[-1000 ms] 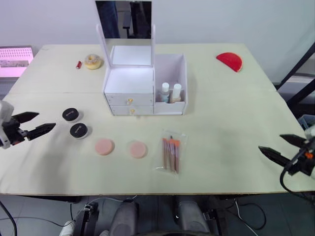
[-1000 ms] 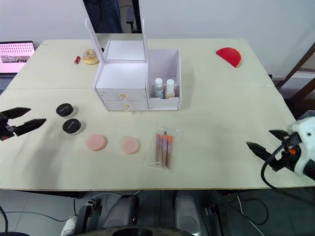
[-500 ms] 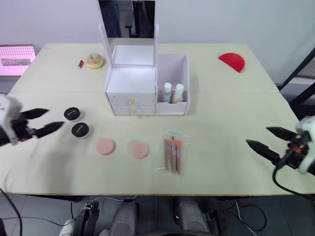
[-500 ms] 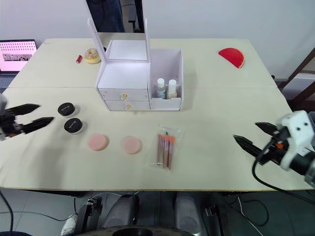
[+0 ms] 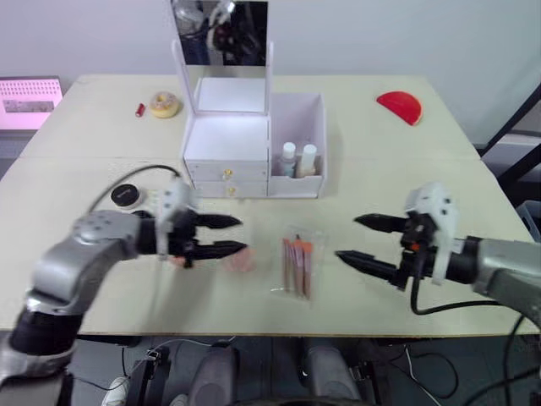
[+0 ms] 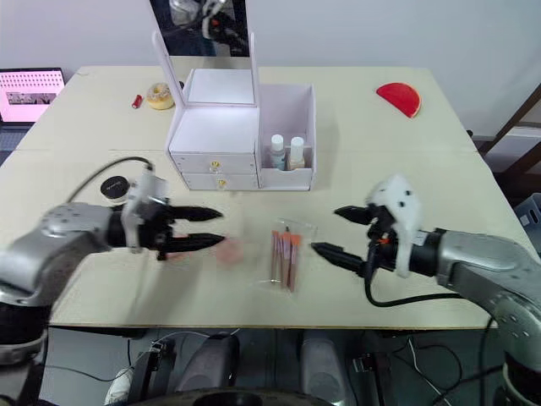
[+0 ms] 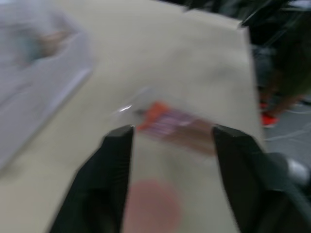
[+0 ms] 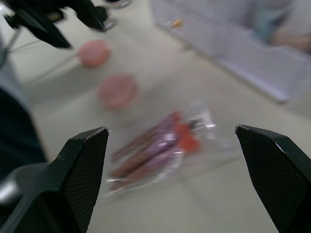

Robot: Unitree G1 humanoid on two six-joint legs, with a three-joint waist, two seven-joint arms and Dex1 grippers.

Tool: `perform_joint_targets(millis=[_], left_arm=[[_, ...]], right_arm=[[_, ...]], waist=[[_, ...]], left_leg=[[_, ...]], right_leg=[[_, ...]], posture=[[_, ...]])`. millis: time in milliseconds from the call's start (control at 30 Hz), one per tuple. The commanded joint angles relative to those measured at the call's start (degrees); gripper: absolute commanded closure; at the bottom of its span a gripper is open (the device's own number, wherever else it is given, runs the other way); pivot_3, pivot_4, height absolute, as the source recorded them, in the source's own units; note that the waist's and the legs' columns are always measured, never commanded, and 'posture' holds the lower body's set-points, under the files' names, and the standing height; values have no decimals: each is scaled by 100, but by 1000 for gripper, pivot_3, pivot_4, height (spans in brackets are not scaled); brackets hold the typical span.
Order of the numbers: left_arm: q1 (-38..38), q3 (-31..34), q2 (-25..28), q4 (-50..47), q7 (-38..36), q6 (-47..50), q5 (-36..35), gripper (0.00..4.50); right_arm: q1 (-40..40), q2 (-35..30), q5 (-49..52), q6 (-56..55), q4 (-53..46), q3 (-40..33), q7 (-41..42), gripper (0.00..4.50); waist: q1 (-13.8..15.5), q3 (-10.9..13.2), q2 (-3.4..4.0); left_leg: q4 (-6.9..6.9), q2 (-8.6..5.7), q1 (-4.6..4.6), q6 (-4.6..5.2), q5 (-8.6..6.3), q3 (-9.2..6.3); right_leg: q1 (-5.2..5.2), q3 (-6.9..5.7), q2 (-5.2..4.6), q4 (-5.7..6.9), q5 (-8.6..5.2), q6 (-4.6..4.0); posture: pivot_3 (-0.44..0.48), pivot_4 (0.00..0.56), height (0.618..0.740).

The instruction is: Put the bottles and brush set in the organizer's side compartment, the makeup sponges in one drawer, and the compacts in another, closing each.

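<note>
My right gripper [image 8: 170, 141] hangs with its fingers spread wide above the bagged brush set [image 8: 158, 148]; two pink makeup sponges [image 8: 116, 90] lie beyond it; my left gripper [image 8: 58, 22] shows past them; the organizer [image 8: 243, 48] stands nearby.

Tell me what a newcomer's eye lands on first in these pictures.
Two open black-fingered grippers, left gripper and right gripper, point inward at a clear packet of orange-tipped brushes lying flat near the table's front. Behind it stands a white plastic organizer with a mirror, both drawers shut, two small white-capped bottles upright in its side compartment. A red half-round object lies at the far right.
</note>
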Motion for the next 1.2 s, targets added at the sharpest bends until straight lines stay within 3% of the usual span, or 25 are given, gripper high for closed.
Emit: perform_joint_targets(millis=[33,67,233,467,667,833,1133,1200], left_arm=[[-235,-639,-203,37,-76,-213,404,4047],[-299,-879,-301,129,-90,-298,581,4488],[-604,-1576,-767,599,-53,-607,1190,4488],[-826,-2080,-1021,1199,-31,-1136,2003,4488],[-941,-2116,-1073,1531,-30,-1342,2375,4488],[-922,-2132,-1122,1646,-71,-1443,2487,4488],[-975,-2117,-1172,1624,-127,-1438,2551,4488],[-972,-2109,-1177,1597,-137,-1427,2550,4500]], right_arm=[[-432,390,423,777,466,346,-779,0],[-525,477,535,1032,607,407,-897,0],[-924,1062,725,2136,1437,362,-1559,0],[-966,1326,1559,2217,2428,310,-2501,0],[-1176,1694,1874,2217,2981,390,-3181,0],[-1400,2400,2008,2217,3365,454,-3657,0],[-1618,2880,1868,2216,3857,301,-3995,0],[-1617,2879,1848,2217,3866,267,-4007,601]], waist=[[-9,0,0],[0,1,1],[19,0,1],[-2,-1,5],[-9,0,6],[-40,-3,8],[-37,-5,11],[-39,-5,12]], left_leg=[[0,0,0,0,0,0],[1,0,2,0,0,0],[1,0,-4,1,0,-3],[-3,-1,-5,2,0,-6],[0,-1,-1,3,1,-8],[-3,-1,2,3,1,-9],[-4,0,3,4,1,-12],[-4,0,4,4,1,-12]], right_leg=[[0,0,1,0,1,-1],[0,0,1,0,2,-4],[-2,0,3,-1,3,-6],[-2,0,4,-3,2,-3],[-2,0,6,4,3,-3],[-1,1,7,7,3,-2],[-2,1,9,10,3,-1],[-2,1,10,11,3,-1]], posture=[[0,150,740],[0,150,740],[0,150,740],[0,150,740],[0,150,740],[0,150,740],[0,150,740],[0,150,740]])
